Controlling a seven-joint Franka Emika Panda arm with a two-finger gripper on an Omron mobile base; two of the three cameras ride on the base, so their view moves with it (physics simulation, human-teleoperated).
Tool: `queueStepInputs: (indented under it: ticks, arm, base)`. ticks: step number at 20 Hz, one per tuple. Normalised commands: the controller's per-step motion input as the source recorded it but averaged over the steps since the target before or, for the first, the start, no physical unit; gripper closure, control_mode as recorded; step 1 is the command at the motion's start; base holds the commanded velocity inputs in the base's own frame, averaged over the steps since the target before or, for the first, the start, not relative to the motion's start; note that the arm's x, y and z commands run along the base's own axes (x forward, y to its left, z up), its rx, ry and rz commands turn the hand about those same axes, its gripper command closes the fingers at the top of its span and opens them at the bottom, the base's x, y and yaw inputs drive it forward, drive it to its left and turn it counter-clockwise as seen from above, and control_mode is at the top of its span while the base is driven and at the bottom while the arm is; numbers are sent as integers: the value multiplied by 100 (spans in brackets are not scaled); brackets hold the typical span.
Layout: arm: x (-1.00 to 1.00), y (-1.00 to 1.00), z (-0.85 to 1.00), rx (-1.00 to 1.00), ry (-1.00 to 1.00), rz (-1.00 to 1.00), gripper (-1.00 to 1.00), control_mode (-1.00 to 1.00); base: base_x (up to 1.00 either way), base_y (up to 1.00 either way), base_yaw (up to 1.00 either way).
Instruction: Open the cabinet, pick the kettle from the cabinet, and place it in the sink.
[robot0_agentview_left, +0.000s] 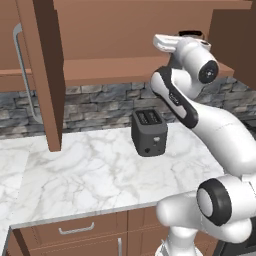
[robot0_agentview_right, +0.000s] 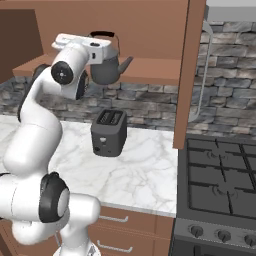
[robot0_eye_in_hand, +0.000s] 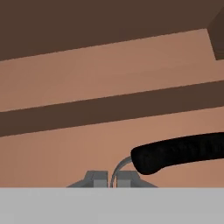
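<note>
The small squat dark-grey metal kettle hangs just in front of the shelf of the open reddish-brown wood cabinet, upper middle of the right base view. The white arm's gripper has its jaws pressed together on the thin metal base of the kettle's black arched handle, low in the hand view. So narrow a pinch could let the kettle swing or slip, and its spout might catch the open door or drop on the boxy black toaster. The pale sink cannot be made out; in the left base view the arm covers most of the kettle.
</note>
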Motion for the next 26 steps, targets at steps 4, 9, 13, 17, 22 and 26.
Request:
queueStepInputs:
  ticks: [4, 9, 13, 17, 22, 26]
  arm:
    - [-68, 0, 7, -3, 0, -10, 100, -100]
    - [-65, 2, 7, -3, 0, -12, 100, -100]
    - [-65, 2, 6, 0, 0, -16, 100, -100]
    - [-65, 1, 3, 0, 0, -14, 100, -100]
    - [-61, 3, -7, -2, 0, -17, 100, -100]
    - [-45, -1, -30, -3, 0, -15, 100, -100]
  base:
    - [0, 0, 0]
    - [0, 0, 0]
    - [0, 0, 0]
    - [0, 0, 0]
    - [0, 0, 0]
    - [0, 0, 0]
